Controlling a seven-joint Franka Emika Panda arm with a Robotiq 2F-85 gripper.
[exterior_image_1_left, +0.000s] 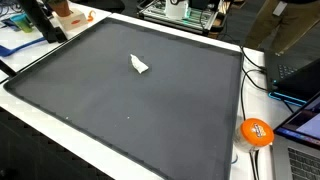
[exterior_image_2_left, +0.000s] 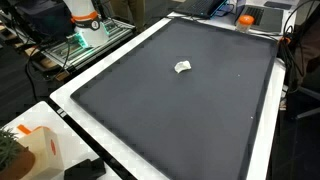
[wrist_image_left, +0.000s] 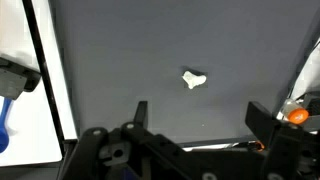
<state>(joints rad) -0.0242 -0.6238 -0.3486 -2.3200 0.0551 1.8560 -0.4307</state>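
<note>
A small crumpled white scrap (exterior_image_1_left: 139, 66) lies on a large dark grey mat (exterior_image_1_left: 110, 100). It shows in both exterior views (exterior_image_2_left: 183, 67) and in the wrist view (wrist_image_left: 193, 80). My gripper (wrist_image_left: 201, 118) is open and empty, high above the mat. The scrap lies ahead of the fingertips, between the two fingers' lines. The arm itself is not seen over the mat in the exterior views.
The mat (exterior_image_2_left: 180, 100) has a raised rim on a white table. A clear jar with an orange lid (exterior_image_1_left: 256, 132) sits off the mat's corner, with cables and a laptop beside it. A rack with electronics (exterior_image_2_left: 80, 40) and a potted plant (exterior_image_2_left: 12, 150) stand around the table.
</note>
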